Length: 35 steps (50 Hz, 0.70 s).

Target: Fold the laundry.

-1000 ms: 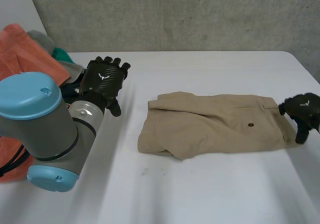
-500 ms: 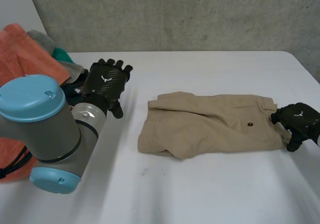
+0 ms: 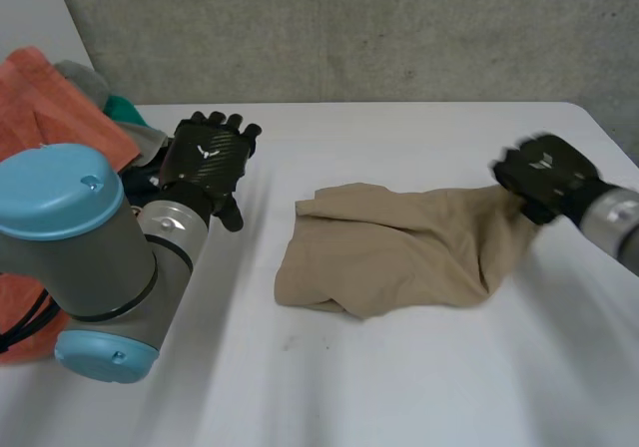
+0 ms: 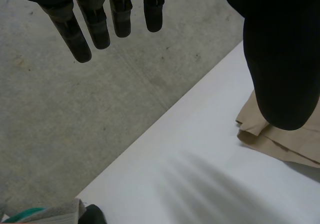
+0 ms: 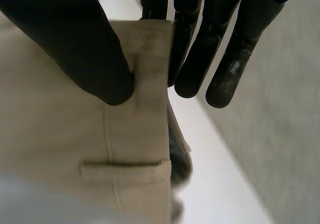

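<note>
Since a second ago the right hand point(image 3: 547, 176) has risen, pinching the crumpled beige cotton trousers point(image 3: 399, 257) by the waistband point(image 5: 150, 59) off the white table point(image 3: 419, 387); a fold looks begun. Left hand point(image 3: 208, 160) hangs relaxed, empty.

Plain tan trousers point(image 3: 384, 257); orange, perhaps teal pile point(image 3: 55, 103).
</note>
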### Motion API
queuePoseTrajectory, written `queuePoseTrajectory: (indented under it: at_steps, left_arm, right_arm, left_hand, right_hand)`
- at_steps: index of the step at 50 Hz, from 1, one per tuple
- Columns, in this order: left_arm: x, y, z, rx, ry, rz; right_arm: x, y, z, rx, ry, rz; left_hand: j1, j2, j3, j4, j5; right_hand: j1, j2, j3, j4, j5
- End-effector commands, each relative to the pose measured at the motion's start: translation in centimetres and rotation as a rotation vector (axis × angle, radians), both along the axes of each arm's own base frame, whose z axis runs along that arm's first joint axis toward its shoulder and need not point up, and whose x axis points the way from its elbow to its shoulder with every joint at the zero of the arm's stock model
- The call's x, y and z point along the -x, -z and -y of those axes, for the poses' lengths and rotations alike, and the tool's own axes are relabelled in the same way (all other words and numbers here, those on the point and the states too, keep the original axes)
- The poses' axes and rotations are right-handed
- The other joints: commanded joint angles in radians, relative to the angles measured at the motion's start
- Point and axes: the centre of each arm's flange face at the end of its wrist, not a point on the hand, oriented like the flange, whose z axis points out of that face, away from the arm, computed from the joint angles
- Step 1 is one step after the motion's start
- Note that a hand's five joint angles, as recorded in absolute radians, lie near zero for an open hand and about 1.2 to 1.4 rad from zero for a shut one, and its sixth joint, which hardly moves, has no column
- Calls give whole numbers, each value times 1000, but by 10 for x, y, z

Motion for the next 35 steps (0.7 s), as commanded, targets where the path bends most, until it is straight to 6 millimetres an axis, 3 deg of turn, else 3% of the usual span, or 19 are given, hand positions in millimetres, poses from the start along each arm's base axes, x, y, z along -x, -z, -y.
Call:
queuePoseTrajectory:
  at_steps: [1,3,7,12,14,18,19,20,23,25,29,35]
  left_arm:
    - [-12,-7,7,11,-39,-7]
    - [-15,-5,7,4,-44,-3]
    - [-22,-2,6,-6,-58,3]
    - [-25,0,8,-13,-67,6]
    - [-27,0,11,-11,-76,5]
    - [-31,-8,20,12,-98,-7]
    - [-32,-13,24,32,-104,-16]
    - [-32,-13,24,32,-104,-16]
    - [-24,-36,33,104,-96,-53]
    - [-19,-51,38,146,-88,-79]
    - [5,-60,41,158,-12,-152]
    - [65,-44,24,101,235,-200]
  right_arm:
    - [-99,-18,-43,88,-292,20]
    - [-131,-4,-59,66,-385,19]
    - [-169,24,-81,22,-491,9]
    - [-193,52,-93,-17,-542,-4]
    - [-197,51,-97,-16,-559,3]
    - [-204,32,-106,-10,-569,54]
    - [-202,14,-103,-45,-538,133]
    - [-201,7,-102,-68,-522,170]
    - [-192,-28,-104,-148,-459,319]
    - [-173,-59,-97,-202,-360,452]
    - [-133,-75,-65,-248,-148,578]
    - [-88,-67,-38,-314,152,578]
  left_hand:
    - [-19,-31,-40,-31,-45]
    - [-19,-31,-40,-31,-45]
    - [-19,-31,-40,-31,-45]
    - [-19,-31,-40,-31,-45]
    - [-19,-31,-40,-31,-45]
    - [-19,-31,-40,-31,-45]
    - [-19,-31,-40,-31,-45]
    - [-19,-31,-40,-31,-45]
    - [-19,-31,-40,-31,-45]
    - [-19,-31,-40,-31,-45]
    - [-18,-30,-39,-30,-45]
    - [8,-4,-13,-3,-18]
  right_hand:
    - [345,217,210,206,242]
    - [345,217,210,206,242]
    - [345,217,210,206,242]
    - [345,217,210,206,242]
    - [345,217,210,206,242]
    - [-469,-597,-603,-607,-571]
    - [-743,-871,-878,-882,-846]
    - [-807,-935,-942,-946,-910]
    - [-877,-1005,-1012,-1016,-979]
    - [-877,-1005,-1012,-1016,-979]
    - [-877,-1005,-1012,-1016,-979]
    - [-877,-1005,-1012,-1016,-979]
